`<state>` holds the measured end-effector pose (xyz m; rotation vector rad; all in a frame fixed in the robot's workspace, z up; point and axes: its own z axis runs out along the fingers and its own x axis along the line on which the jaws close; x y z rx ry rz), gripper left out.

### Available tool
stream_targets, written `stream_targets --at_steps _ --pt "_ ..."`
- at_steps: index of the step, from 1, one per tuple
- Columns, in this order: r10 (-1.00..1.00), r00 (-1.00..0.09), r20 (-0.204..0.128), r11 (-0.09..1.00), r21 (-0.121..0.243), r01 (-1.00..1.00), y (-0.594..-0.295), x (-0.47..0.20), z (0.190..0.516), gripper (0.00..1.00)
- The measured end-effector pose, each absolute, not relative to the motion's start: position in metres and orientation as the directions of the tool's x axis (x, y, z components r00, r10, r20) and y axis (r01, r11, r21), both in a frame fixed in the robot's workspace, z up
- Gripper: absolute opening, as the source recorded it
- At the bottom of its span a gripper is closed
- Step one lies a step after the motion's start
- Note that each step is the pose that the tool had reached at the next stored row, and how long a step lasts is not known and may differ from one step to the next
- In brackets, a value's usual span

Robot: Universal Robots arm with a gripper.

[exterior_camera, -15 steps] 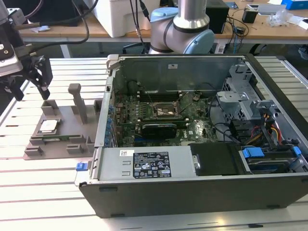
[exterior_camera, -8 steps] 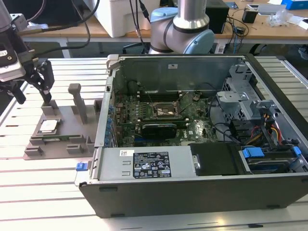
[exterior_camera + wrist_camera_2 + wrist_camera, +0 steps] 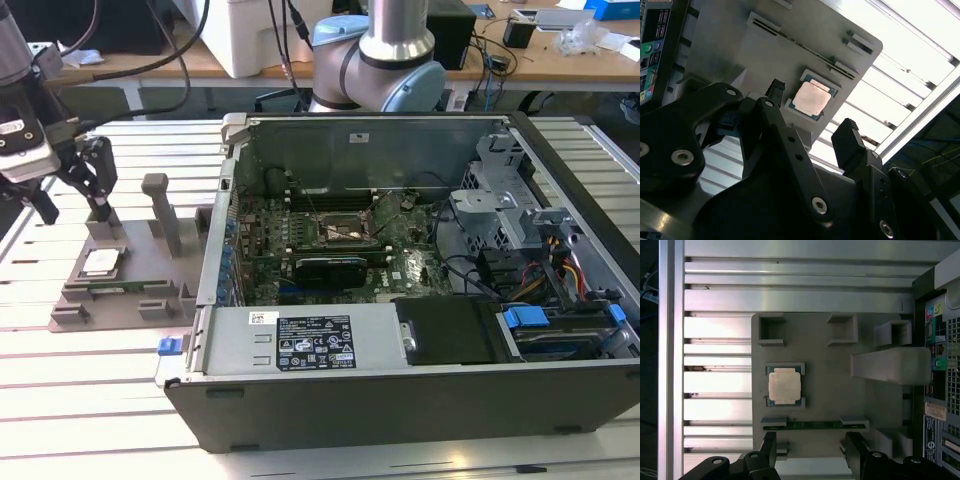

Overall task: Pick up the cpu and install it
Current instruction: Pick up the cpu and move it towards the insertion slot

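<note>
The cpu (image 3: 102, 262) is a small square chip with a pale metal top, lying flat in a recess of the grey fixture plate (image 3: 135, 300) at the exterior view's left, outside the computer case (image 3: 400, 400). My gripper (image 3: 76, 212) hangs above the plate's far edge, open and holding nothing. In both wrist views the cpu (image 3: 811, 97) (image 3: 785, 386) lies below and ahead of the two black fingers (image 3: 769, 447), apart from them. The gripper (image 3: 811, 106) (image 3: 812, 442) is spread wider than the chip. The motherboard socket (image 3: 345, 232) sits open inside the case.
Upright grey blocks (image 3: 165, 210) stand on the fixture plate (image 3: 825, 360) between the cpu and the case wall. A thin green module (image 3: 815, 425) lies in a slot of the plate. A black expansion card (image 3: 330, 268) sits just in front of the socket. Slatted aluminium table (image 3: 90, 400) surrounds everything.
</note>
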<state>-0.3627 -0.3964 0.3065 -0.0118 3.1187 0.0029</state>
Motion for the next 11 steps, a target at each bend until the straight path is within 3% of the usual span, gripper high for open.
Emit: stream_targets --at_steps 11 --pt "-0.008 -1.0 -0.023 1.0 0.002 -0.008 -0.396 -0.363 0.287 0.66"
